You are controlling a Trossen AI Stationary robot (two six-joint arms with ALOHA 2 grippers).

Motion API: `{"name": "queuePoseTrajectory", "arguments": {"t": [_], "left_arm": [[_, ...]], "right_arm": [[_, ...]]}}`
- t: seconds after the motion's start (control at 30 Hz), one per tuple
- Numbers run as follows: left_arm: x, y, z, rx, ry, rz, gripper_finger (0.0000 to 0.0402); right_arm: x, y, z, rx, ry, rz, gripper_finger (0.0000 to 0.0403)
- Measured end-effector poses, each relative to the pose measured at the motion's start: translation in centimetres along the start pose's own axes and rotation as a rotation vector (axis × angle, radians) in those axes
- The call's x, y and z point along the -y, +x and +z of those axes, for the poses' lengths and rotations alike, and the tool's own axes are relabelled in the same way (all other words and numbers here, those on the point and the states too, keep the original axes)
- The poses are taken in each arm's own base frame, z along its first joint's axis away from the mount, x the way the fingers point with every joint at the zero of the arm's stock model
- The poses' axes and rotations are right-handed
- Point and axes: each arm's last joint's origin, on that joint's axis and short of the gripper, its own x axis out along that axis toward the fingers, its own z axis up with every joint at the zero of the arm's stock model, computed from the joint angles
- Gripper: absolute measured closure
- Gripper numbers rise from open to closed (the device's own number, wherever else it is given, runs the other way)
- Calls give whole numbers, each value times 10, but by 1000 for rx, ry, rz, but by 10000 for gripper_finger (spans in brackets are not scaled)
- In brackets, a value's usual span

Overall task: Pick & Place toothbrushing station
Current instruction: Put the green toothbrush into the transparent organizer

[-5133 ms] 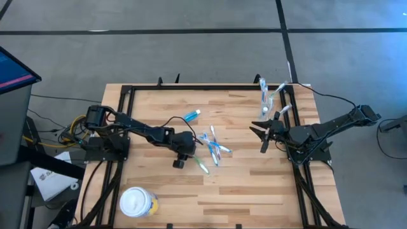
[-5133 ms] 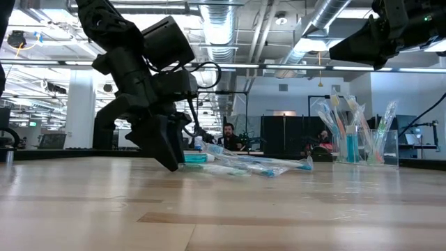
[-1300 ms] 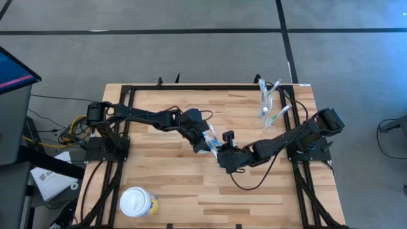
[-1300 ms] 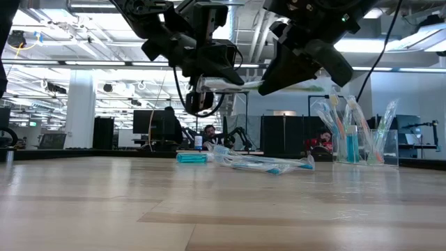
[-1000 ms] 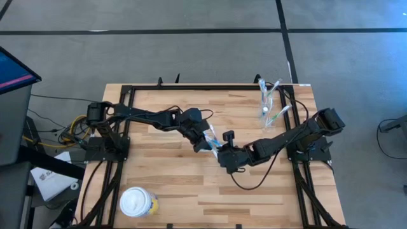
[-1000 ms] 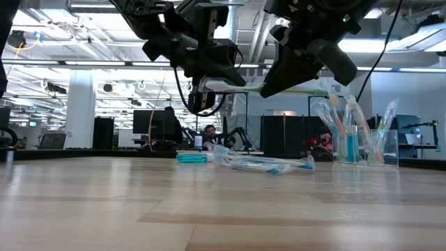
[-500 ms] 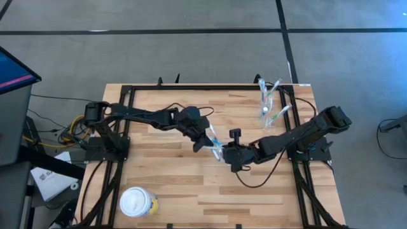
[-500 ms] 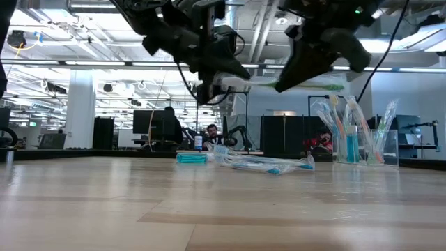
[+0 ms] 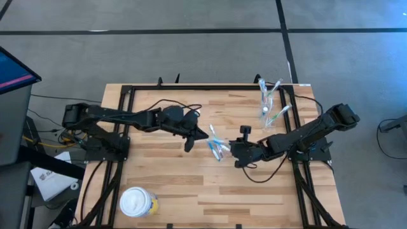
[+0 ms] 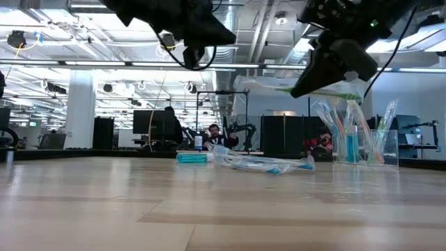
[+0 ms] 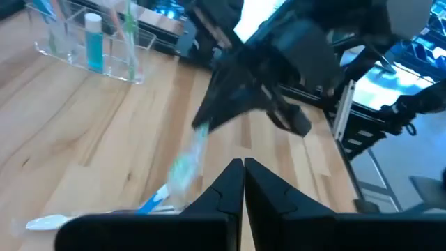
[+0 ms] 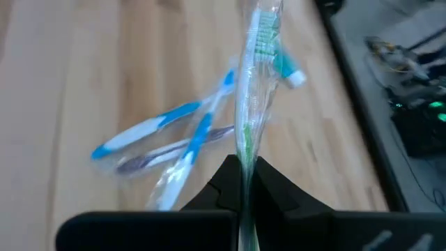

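My right gripper (image 9: 234, 152) is shut on a green toothbrush in a clear wrapper (image 12: 249, 97), held in the air over the table's middle. My left gripper (image 9: 189, 144) is shut and touches nothing. It hangs left of the loose blue and white toothbrushes (image 9: 217, 148), which lie flat on the wood. A small blue tube with a white cap (image 12: 287, 71) lies beside them. At the far right a clear tumbler (image 10: 382, 148) holds several upright toothbrushes. My right gripper pinches the wrapped toothbrush by its handle (image 12: 244, 148) between its two fingers. The brush lies along the fingers, its green head (image 12: 263, 36) sticking out ahead of them toward the table's left. It is lifted clear of the table, nearly level (image 10: 279, 86).
A round yellow tub with a white lid (image 9: 138, 202) stands at the near left. A black frame (image 9: 191, 89) runs around the table's edges. Bare wood lies in front of the loose toothbrushes.
Both grippers were at the wrapped toothbrush, one at each end. My left gripper has drawn away up and toward the table's left and is off the brush. My right gripper has carried the brush a little toward the table's right, still nearly level.
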Motion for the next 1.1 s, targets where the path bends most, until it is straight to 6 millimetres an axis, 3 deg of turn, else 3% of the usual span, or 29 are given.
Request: {"name": "queuePoseTrajectory", "arguments": {"t": [0.4, 0.83, 1.1], "left_arm": [[-5, 0, -24, 80, -11, 17, 396], [-7, -1, -33, 147, -2, 9, 394], [5, 0, -35, 176, 34, 16, 394]], "right_arm": [[29, -20, -26, 126, 264, -156, 397], [49, -36, -62, 250, 449, -282, 397], [60, -45, -82, 316, 527, -334, 397]]}}
